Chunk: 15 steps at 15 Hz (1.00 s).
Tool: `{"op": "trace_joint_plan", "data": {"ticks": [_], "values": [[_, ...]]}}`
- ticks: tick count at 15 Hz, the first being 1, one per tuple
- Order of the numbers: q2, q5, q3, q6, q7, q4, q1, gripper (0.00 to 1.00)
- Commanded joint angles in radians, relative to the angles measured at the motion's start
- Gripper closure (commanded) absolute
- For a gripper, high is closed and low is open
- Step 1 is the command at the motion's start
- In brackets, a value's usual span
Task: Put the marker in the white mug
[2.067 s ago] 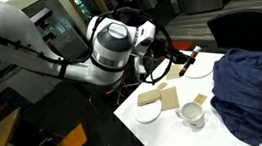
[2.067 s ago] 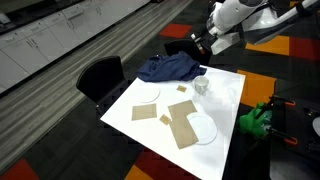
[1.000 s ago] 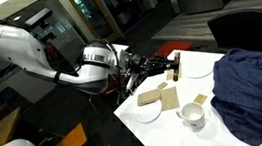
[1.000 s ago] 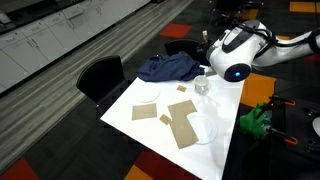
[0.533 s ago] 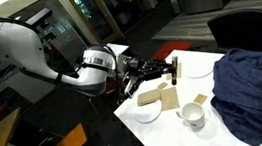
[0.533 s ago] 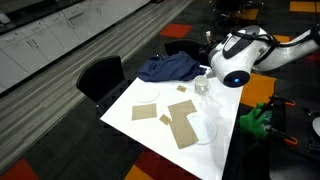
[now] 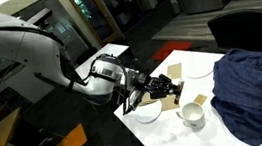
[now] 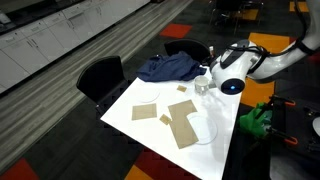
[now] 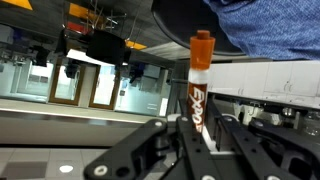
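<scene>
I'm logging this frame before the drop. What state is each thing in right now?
marker: orange cap on, clamped in the gripper, not in the mug.
gripper: shut on the marker.
white mug: upright on the table, mouth up.
blue cloth: crumpled in a heap on the table.

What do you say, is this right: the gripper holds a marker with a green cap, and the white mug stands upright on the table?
Not quite. The cap is orange, not green, as the wrist view shows. The rest holds: the gripper holds the marker, and the white mug stands upright on the table.
</scene>
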Motion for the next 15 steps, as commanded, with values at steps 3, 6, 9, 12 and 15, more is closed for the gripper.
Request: {"op": "trace_joint_plan", "data": {"ticks": [3,6,9,12,15], "values": [[0.105,-0.065,0.207,-0.045,0.117,0.044,-0.223,0.95],[0.157,-0.111,0.249,-0.058,0.154,0.07,-0.27,0.95],[0.201,-0.17,0.274,-0.055,0.178,0.099,-0.297,0.95],[0.239,-0.236,0.291,-0.041,0.202,0.128,-0.318,0.95],[0.273,-0.271,0.305,-0.037,0.205,0.157,-0.335,0.95]]}}
